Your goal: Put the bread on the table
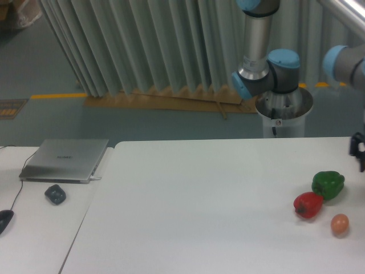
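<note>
No bread shows in this view. The table (199,205) is the wide white top filling the lower frame. Only a dark sliver of my gripper (359,152) shows at the right edge, above the table's far right side. Its fingers are cut off by the frame, so nothing shows between them. The arm's grey and blue joints (274,71) rise behind the table's back edge.
A green pepper (328,184), a red pepper (308,204) and a small orange-tan round item (340,224) lie together at the table's right. On the side desk at left sit a closed laptop (65,160), a dark small object (55,194) and a mouse (4,220).
</note>
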`<act>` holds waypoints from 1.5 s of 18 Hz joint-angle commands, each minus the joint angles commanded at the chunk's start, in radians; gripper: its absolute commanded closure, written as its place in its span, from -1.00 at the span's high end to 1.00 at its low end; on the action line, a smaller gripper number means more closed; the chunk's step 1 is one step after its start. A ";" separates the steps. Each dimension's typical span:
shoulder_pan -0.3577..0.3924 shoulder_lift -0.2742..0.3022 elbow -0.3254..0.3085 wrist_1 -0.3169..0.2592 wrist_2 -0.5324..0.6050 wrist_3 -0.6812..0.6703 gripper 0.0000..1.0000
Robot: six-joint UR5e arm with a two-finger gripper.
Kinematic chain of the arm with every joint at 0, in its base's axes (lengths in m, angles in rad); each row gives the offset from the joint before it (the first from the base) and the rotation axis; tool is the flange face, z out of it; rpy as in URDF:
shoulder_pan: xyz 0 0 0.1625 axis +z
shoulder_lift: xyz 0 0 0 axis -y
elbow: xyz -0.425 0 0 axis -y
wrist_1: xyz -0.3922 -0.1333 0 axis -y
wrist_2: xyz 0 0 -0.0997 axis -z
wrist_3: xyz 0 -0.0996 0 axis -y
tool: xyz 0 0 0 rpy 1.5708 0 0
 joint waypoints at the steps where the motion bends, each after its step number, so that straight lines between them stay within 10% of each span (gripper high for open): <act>1: 0.011 -0.014 0.008 0.005 0.000 -0.059 1.00; 17: 0.081 -0.126 0.048 0.136 0.002 -0.335 1.00; 27: 0.077 -0.187 0.038 0.111 0.003 -0.338 1.00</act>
